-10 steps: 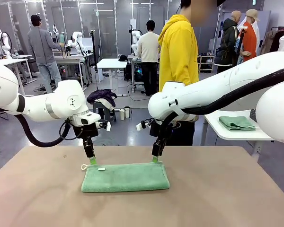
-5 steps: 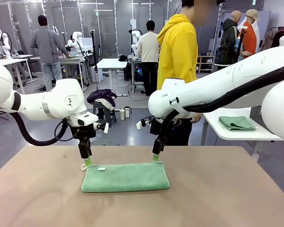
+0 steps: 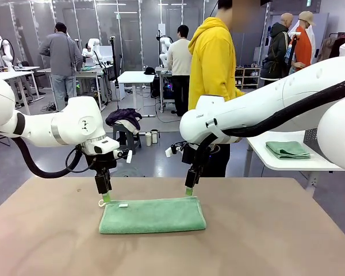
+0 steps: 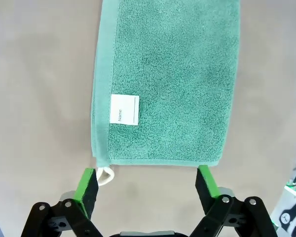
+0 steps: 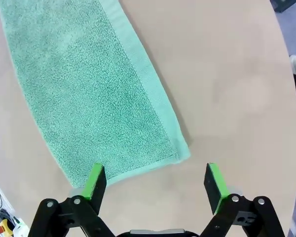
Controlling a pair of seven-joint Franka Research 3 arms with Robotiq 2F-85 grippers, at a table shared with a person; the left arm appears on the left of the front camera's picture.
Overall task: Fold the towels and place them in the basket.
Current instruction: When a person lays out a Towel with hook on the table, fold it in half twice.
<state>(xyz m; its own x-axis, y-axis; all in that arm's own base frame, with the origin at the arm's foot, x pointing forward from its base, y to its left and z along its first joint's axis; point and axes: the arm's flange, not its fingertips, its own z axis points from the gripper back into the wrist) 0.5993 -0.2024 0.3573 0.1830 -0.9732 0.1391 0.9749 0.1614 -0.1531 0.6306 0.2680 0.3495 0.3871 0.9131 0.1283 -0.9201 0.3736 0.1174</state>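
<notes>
A mint green towel (image 3: pixel 152 215) lies folded into a long strip on the brown table (image 3: pixel 276 241). Its white corner loop (image 4: pixel 105 175) and a white name label (image 4: pixel 124 109) sit at its left end. My left gripper (image 3: pixel 105 197) hangs open just above the far left corner, fingers (image 4: pixel 87 185) apart and holding nothing. Over the far right corner (image 5: pixel 180 153) my right gripper (image 3: pixel 188 192) also stands open and empty. Another folded green towel (image 3: pixel 287 149) rests on a white side table at the right. The basket is out of view.
A person in a yellow hoodie (image 3: pixel 214 63) stands at the table's far side. The white side table (image 3: pixel 287 161) is beyond the right edge. Other people and benches are far behind.
Both grippers have opened fully above the towel's far corners. Both grippers have barely moved. The towel lies still.
</notes>
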